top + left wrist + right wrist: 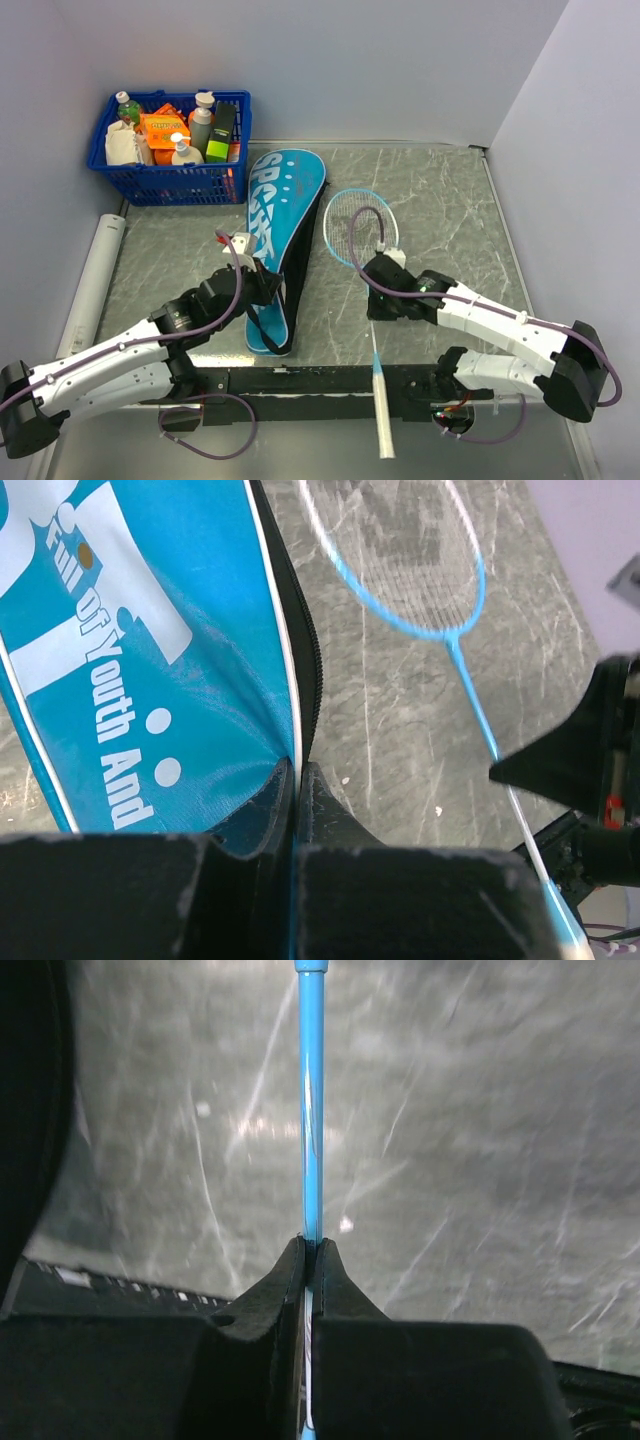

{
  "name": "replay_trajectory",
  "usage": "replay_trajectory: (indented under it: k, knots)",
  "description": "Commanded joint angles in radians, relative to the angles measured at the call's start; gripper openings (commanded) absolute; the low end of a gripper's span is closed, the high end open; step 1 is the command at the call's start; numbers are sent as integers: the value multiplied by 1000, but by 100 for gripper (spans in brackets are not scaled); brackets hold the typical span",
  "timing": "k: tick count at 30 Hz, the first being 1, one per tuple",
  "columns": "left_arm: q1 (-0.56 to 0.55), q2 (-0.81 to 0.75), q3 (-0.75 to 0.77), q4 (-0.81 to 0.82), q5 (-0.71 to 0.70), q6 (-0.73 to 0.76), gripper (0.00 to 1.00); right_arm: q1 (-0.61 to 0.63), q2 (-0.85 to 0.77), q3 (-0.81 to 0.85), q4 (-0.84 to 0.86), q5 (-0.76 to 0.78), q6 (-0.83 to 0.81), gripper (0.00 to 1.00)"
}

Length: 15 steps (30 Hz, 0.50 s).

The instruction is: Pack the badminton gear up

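Observation:
The teal racket bag [283,215] printed "SPORT" lies in the middle of the table, its black zip edge open along the right side. My left gripper [268,283] is shut on the bag's upper flap edge [296,750]. A light-blue racket [360,225] lies right of the bag, its head far and its grey-white handle [382,415] near; it also shows in the left wrist view [400,560]. My right gripper [378,292] is shut on the racket's thin blue shaft [311,1110]. No shuttlecocks or second racket show.
A blue basket [170,145] of bottles and packets stands at the far left. A white tube [93,280] lies along the left edge. Grey walls close the back and right sides. The black base rail [320,380] runs along the near edge.

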Motion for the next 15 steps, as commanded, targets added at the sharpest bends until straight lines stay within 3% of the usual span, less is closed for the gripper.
replay_trajectory:
  k: [1,15]
  knots:
    - [4,6,67,82,-24,-5,1,62,-47,-33,28,-22,94,0]
    - [4,6,45,88,-4,0,1,202,180,114,110,-35,103,0]
